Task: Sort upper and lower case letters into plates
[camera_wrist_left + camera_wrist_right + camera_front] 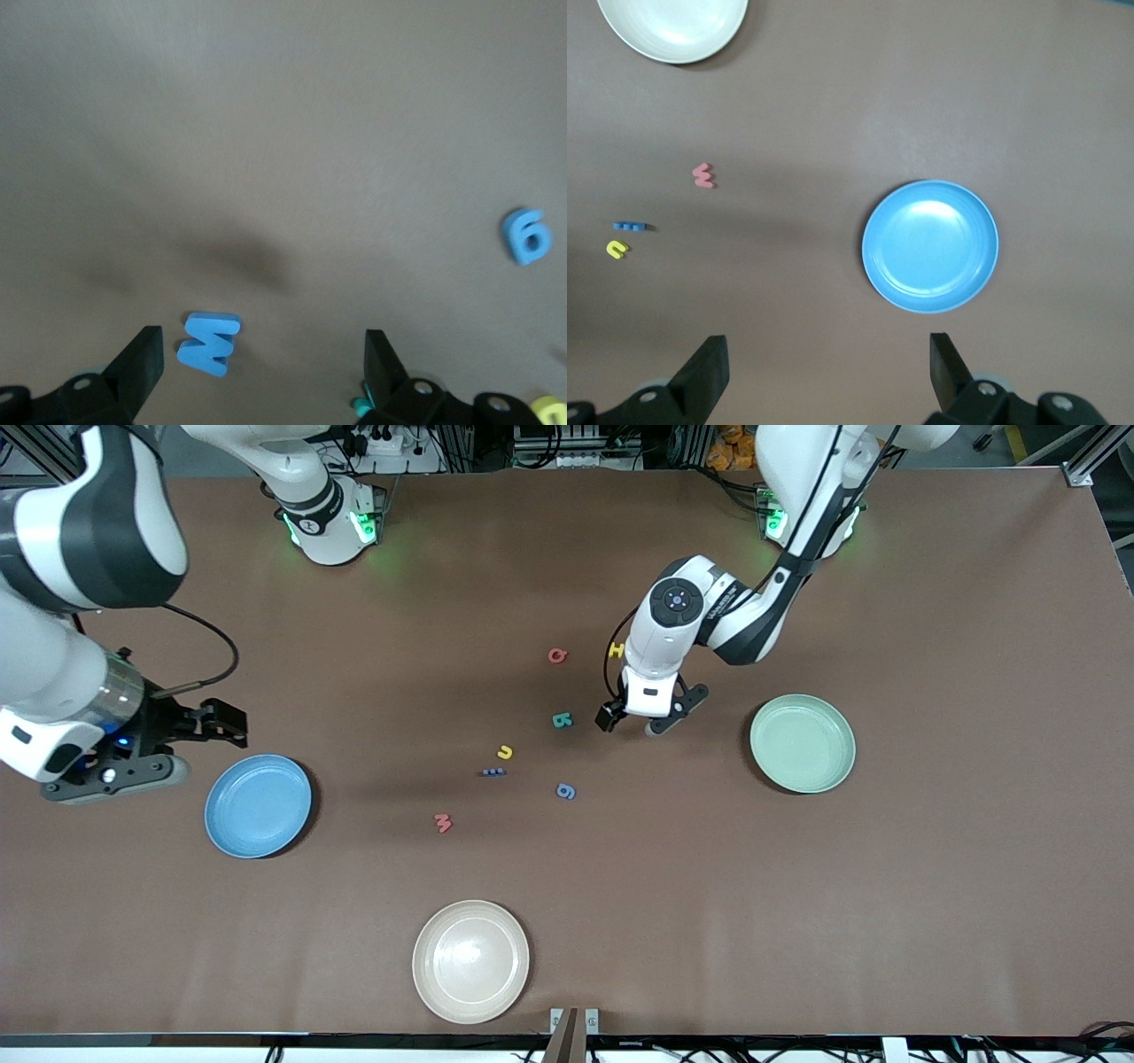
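A: What did the front view show?
B: The left claw (pixel 631 722) hung spread wide over the table (pixel 930 886), between the teal letter (pixel 562 719) and the green plate (pixel 803 743). The right claw (pixel 146 748), also spread and empty, was moving high above the table near the blue plate (pixel 258 805).

A: And the left wrist view?
B: A blue M (pixel 210 343) lay between its fingers (pixel 137 359).

A: The right wrist view?
B: Blue plate empty; red letter (pixel 703 175) and yellow letter (pixel 617 250) well apart from it.

The brown table (pixel 930 886) bears scattered letters (pixel 503 752), blue plate (pixel 258 805), green plate (pixel 802 743), cream plate (pixel 470 960).
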You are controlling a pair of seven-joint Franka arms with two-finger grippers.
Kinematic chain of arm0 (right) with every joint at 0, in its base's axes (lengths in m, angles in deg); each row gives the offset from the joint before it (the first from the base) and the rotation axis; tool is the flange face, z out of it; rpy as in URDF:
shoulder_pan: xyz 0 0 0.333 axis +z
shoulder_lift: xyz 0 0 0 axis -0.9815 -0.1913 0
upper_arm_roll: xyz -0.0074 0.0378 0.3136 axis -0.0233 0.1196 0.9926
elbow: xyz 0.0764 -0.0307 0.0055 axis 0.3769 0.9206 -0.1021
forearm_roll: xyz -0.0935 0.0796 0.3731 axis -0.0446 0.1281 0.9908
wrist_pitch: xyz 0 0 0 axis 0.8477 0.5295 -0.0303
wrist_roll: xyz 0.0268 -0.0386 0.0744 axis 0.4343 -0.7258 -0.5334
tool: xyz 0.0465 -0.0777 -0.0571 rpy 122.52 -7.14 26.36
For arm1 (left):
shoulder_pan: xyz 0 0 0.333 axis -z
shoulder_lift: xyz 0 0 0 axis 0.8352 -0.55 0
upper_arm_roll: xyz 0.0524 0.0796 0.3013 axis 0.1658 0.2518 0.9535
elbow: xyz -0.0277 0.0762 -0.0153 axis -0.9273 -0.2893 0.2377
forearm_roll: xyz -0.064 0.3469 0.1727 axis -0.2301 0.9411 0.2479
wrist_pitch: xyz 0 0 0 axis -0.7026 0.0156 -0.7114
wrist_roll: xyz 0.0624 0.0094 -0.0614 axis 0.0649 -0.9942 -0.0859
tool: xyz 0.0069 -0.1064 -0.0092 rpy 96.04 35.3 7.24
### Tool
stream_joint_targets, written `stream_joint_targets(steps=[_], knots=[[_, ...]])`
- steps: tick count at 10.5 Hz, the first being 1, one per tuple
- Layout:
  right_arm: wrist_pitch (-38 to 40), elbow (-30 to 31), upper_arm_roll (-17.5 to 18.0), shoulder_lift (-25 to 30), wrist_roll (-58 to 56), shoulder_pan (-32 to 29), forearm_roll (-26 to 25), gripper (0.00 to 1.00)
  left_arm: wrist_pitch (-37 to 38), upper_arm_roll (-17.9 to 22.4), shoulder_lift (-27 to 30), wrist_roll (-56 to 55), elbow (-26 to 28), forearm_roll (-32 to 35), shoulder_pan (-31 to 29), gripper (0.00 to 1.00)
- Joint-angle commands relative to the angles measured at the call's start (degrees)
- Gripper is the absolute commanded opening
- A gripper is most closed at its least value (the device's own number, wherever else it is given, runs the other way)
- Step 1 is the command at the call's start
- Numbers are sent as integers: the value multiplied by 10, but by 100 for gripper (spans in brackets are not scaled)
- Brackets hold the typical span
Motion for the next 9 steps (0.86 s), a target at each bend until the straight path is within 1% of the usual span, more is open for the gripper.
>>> stream_joint_targets(steps=[1, 3, 4, 5, 6, 7, 8, 9], knots=[[-22, -4, 1, -14, -5, -15, 5, 100, -25, 5, -20, -3, 7, 12, 6, 100], [-18, -2, 0, -19, -7, -37, 5, 100, -25, 5, -31, -2, 5, 12, 8, 100], [-22, -2, 1, -20, -6, -38, 6, 100, -25, 5, -42, -6, 0, 12, 8, 100], [-22, 2, 2, -29, -5, -33, 6, 100, -24, 5, -45, -10, -1, 12, 10, 97], [-22, 3, 1, -32, -5, -30, 15, 100, -24, 6, -49, -12, -4, 12, 13, 97], [-26, 2, 1, -45, -6, -37, 40, 100, -23, 6, -55, -13, -8, 11, 18, 96], [-36, -2, 0, -59, -7, -47, 62, 100, -23, 6, -57, -27, -10, 11, 23, 94], [-51, -3, 0, -75, -8, -45, 66, 100, -21, 7, -59, -38, -15, 11, 29, 91]])
